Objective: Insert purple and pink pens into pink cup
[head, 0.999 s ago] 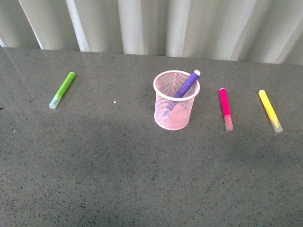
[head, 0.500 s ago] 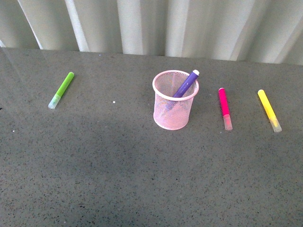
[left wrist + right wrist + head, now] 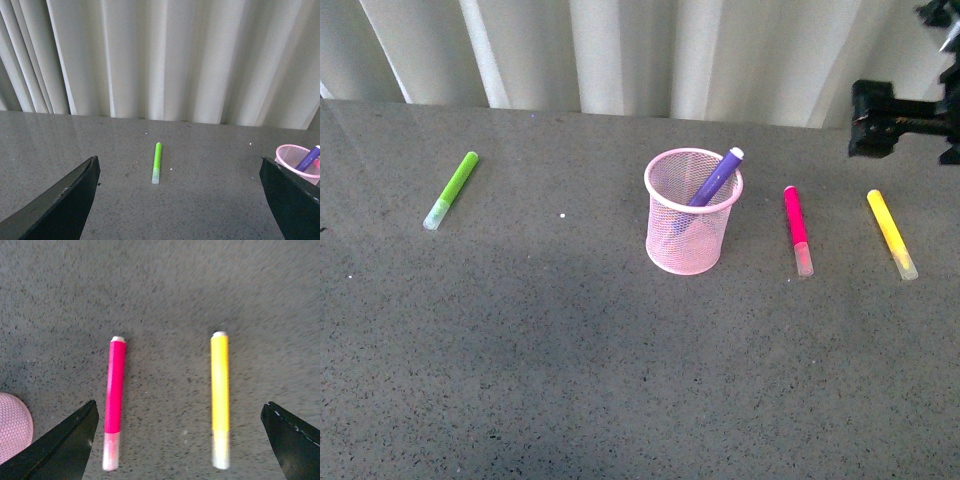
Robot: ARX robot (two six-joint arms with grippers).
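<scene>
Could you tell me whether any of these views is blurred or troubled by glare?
Front view: sharp, evenly lit, a dim patch on the table left of the pink cup. Left wrist view: sharp, the curtain faintly mirrored in the table. Right wrist view: slightly blurred, worst at the pale end of the yellow pen.

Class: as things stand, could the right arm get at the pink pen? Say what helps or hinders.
Probably yes. The right gripper hangs open over the pink pen and the yellow pen. The pink pen lies flat, apart from the cup, with nothing covering it.
</scene>
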